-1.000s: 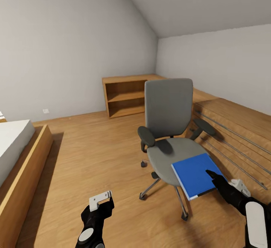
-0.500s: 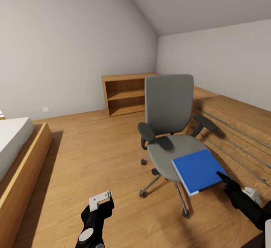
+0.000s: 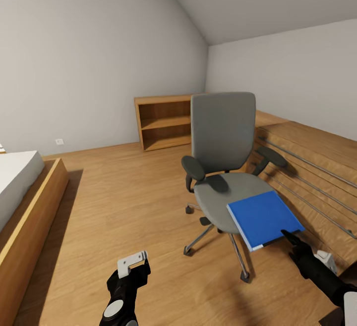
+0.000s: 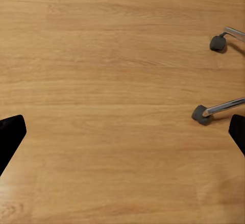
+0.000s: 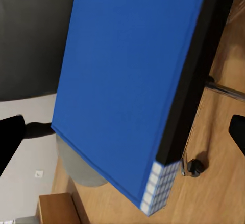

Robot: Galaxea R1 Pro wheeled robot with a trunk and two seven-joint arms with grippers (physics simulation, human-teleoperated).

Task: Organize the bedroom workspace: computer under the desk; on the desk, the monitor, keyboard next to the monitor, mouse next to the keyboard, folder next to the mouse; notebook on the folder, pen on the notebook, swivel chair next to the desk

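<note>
Resting on the swivel chair [image 3: 223, 167], the folder [image 3: 264, 218] awaits pickup; right fingers [image 3: 292, 240] wide, left fingers [image 4: 13, 137] wide.

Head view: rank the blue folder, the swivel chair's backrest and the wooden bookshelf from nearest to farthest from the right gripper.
1. The folder, just ahead of the right gripper, overhanging the seat's front edge.
2. The swivel chair's backrest, upright behind the seat, farther back.
3. The wooden bookshelf, against the far wall beyond the chair.
</note>
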